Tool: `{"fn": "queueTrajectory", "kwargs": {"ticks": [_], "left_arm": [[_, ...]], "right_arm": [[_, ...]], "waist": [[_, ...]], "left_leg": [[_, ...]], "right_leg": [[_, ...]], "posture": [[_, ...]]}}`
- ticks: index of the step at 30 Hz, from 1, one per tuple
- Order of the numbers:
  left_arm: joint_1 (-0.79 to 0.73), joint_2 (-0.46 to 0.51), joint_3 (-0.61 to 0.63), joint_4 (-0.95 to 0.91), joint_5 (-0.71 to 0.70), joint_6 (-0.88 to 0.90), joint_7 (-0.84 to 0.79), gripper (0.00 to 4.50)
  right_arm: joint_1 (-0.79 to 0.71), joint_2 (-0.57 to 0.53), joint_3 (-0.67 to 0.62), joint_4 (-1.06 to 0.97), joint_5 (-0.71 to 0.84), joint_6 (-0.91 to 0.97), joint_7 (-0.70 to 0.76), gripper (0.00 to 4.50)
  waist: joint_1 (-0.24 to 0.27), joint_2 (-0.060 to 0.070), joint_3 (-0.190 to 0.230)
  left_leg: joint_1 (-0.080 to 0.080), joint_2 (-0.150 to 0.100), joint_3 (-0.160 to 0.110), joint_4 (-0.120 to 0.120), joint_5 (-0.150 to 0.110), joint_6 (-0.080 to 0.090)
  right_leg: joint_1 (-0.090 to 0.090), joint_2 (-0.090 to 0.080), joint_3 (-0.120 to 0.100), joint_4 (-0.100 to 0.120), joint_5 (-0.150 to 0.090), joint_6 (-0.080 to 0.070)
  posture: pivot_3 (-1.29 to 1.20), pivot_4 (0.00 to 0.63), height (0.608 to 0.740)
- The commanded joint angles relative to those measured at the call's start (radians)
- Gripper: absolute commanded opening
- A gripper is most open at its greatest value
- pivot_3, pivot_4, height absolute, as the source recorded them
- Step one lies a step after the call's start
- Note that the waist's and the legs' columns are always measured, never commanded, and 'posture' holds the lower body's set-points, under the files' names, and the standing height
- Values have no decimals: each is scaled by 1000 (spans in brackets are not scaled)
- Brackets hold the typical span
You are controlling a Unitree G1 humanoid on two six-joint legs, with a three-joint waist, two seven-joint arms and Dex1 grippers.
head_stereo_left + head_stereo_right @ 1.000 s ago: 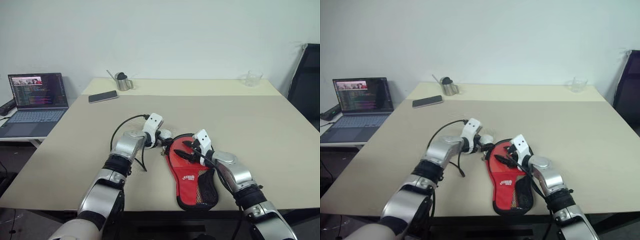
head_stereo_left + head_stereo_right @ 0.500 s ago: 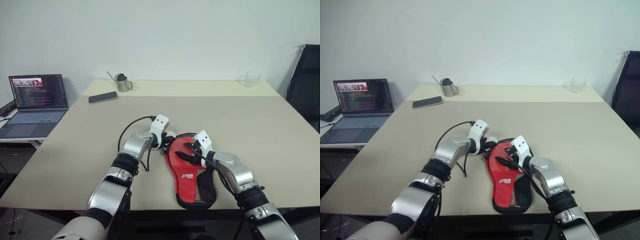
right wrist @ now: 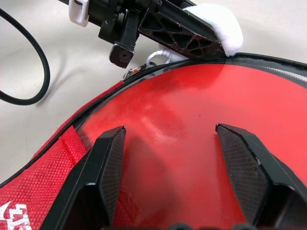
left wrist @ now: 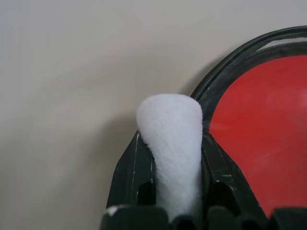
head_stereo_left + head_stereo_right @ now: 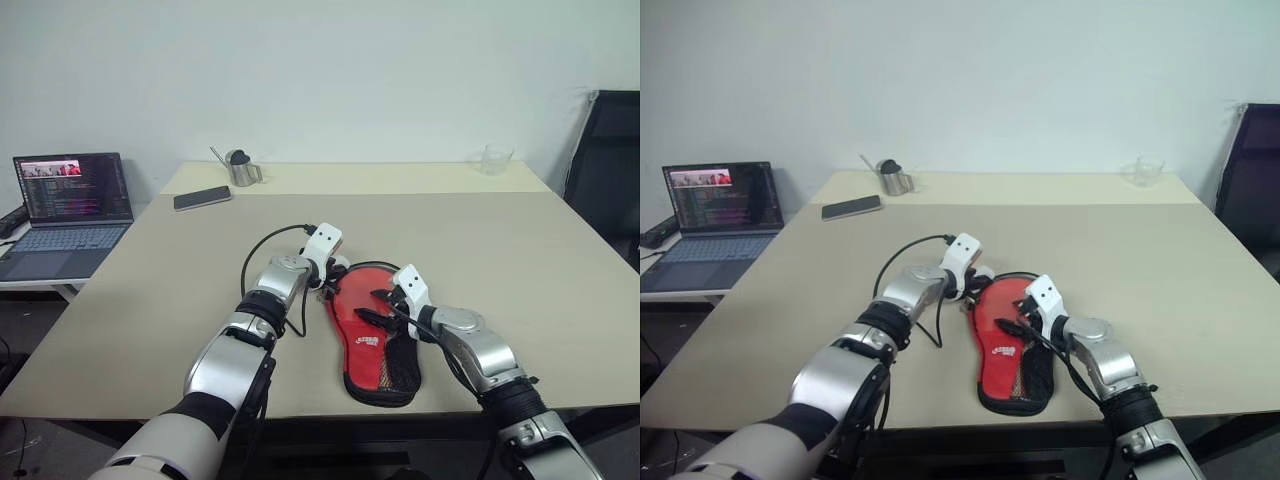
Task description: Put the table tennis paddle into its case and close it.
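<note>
Tabletop: paddle inside unzipped case

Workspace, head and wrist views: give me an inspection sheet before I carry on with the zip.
Surface: beige table, bare around the work area.
Job's things: case lies flat, red face up, rim partly unzipped; red paddle rubber shows inside.
Clutter: phone, metal cup and clear glass at the far edge.
Grippers: left gripper shut on a white fuzzy pad at the case's rim; right gripper open over the red face.
Cables: black cable loops from the left wrist above the table.
Surroundings: laptop on a side desk, black chair, white wall.
</note>
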Motion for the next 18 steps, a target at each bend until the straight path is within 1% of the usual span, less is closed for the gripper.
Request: {"fn": "queueTrajectory", "kwargs": {"ticks": [1, 5, 7, 8, 12, 15, 16, 18], "left_arm": [[15, 16, 9, -67, 5, -2, -34, 628], [36, 19, 7, -91, 23, 8, -18, 610], [45, 25, 3, -97, 29, 18, -32, 1334], [50, 29, 5, -101, 30, 26, -36, 1598], [73, 45, 13, -134, 26, 47, -49, 3186], [94, 54, 26, -181, 12, 67, -61, 4270], [101, 58, 27, -199, 10, 76, -67, 4455], [112, 66, 27, -228, 14, 85, -66, 4455]], "right_arm": [[31, -13, 9, 7, -13, 41, 4, 3266], [31, -17, 11, 0, -14, 46, 9, 3266], [30, -19, 12, -2, -14, 48, 11, 3266], [29, -19, 13, -2, -15, 48, 12, 3266], [28, -21, 14, -1, -17, 49, 17, 3266], [28, -22, 16, -1, -18, 49, 21, 3266], [27, -22, 18, -1, -18, 50, 22, 3266], [27, -22, 20, -4, -18, 51, 26, 3266]], "waist": [[0, 0, 0], [0, 0, 0], [1, 0, 0], [1, 0, 0], [1, 0, 0], [1, 0, 0], [1, 0, 0], [2, 0, 0]], "left_leg": [[0, 0, 0, 0, 0, 0], [-3, 0, -1, -2, 0, 0], [-4, 0, -2, -2, 0, 0], [-4, 0, -2, -2, -1, 1], [-4, 0, -2, -3, -1, 1], [-4, 0, -2, -3, -2, 1], [-5, 0, -2, -3, -2, 1], [-5, 0, -2, -3, -2, 1]], "right_leg": [[0, 0, 0, -1, 0, 0], [-1, 0, -1, -4, 0, 0], [-1, 0, -1, -6, 0, 0], [-1, 0, -1, -7, 0, 0], [-1, 0, -1, -9, 0, 0], [-1, 0, -1, -9, 0, 0], [-1, 0, -1, -9, 0, 0], [-1, 0, -1, -10, 0, 0]], "posture": [[0, 150, 740], [0, 150, 740], [0, 150, 740], [0, 150, 740], [0, 150, 740], [0, 150, 740], [0, 150, 740], [0, 150, 740]]}}
